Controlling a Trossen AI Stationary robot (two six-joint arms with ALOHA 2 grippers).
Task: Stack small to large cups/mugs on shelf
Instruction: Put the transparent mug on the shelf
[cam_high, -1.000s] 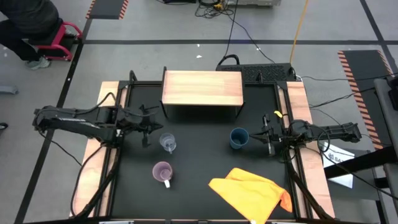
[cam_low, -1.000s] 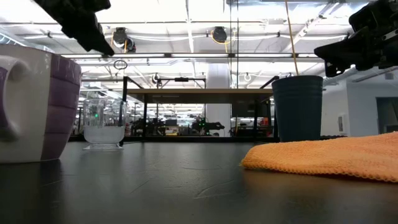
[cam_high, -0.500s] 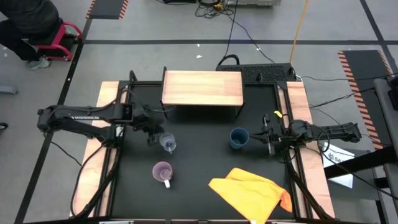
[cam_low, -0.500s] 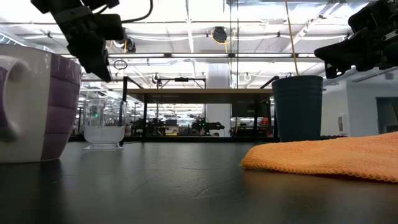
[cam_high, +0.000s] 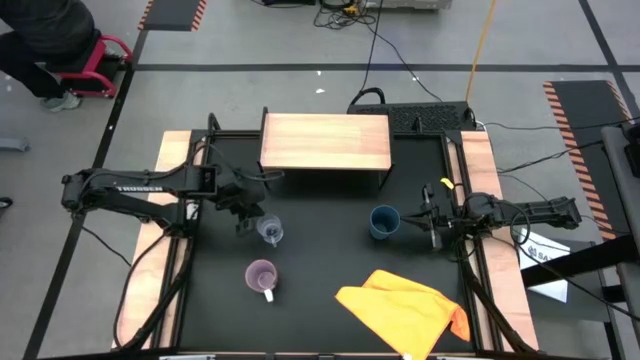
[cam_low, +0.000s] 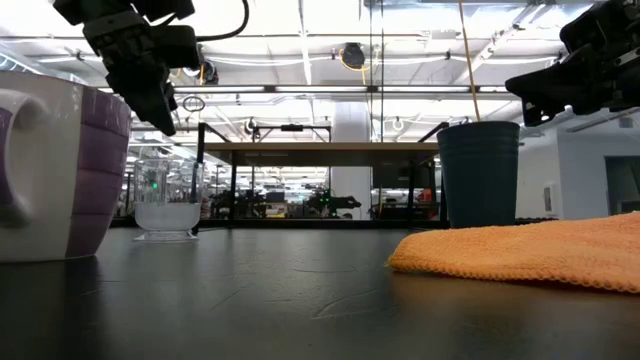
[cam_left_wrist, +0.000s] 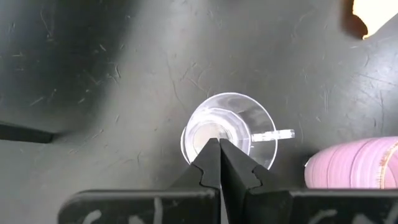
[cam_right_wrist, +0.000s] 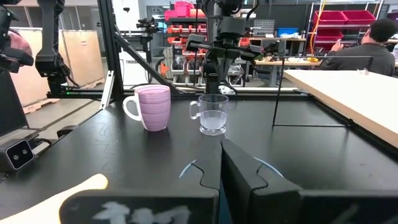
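A small clear glass (cam_high: 270, 231) with a handle stands upright on the black table, left of centre. My left gripper (cam_left_wrist: 219, 143) is shut and hangs just above the glass (cam_left_wrist: 229, 137), pointing steeply down, clear of its rim (cam_low: 168, 160). The light purple mug (cam_high: 262, 276) stands nearer the front edge. The dark blue cup (cam_high: 384, 221) stands right of centre. My right gripper (cam_high: 430, 222) is shut and level, just to the right of that cup and apart from it. The shelf (cam_high: 325, 142) with a light wooden top stands at the far middle with nothing on it.
A crumpled yellow cloth (cam_high: 405, 308) lies at the front right of the table. Pale wooden rails (cam_high: 478, 170) run along both sides. Open black table lies between the glass and the blue cup. A seated person (cam_high: 45, 50) is far off at the back left.
My left gripper has gone down and toward the table's right, to a place just over the clear glass, tipping more steeply downward as it went. It then held still. Its fingers have stayed shut. The cups have not moved.
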